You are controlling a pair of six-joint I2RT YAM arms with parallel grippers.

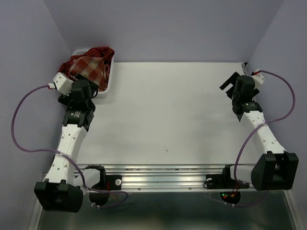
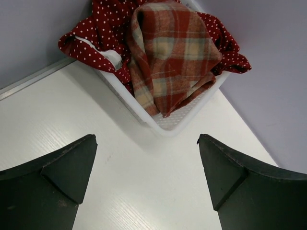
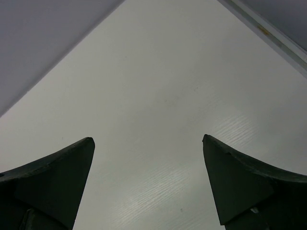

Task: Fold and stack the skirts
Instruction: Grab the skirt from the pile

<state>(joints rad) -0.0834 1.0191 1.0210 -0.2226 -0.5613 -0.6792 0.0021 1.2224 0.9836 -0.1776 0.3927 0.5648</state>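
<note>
The skirts are all in the white basket (image 2: 144,116), which sits at the far left corner of the table (image 1: 168,110). None has been taken out yet. The plaid skirt (image 2: 172,57) lies on top, loosely bunched and drooping toward the basket's near rim. The dotted skirts (image 2: 103,28) are heaped under and behind it, and one spills over a side wall of the basket.

The left gripper (image 2: 146,163) hovers just in front of the basket, jaws spread wide and aimed at the plaid skirt — probably because the top piece is the easiest to lift out first. The right gripper (image 3: 148,163) hangs well away from the basket, across the table, jaws equally wide and holding nothing. It seems parked there to leave room between itself and the basket for spreading a skirt flat. No fold has been started.
</note>
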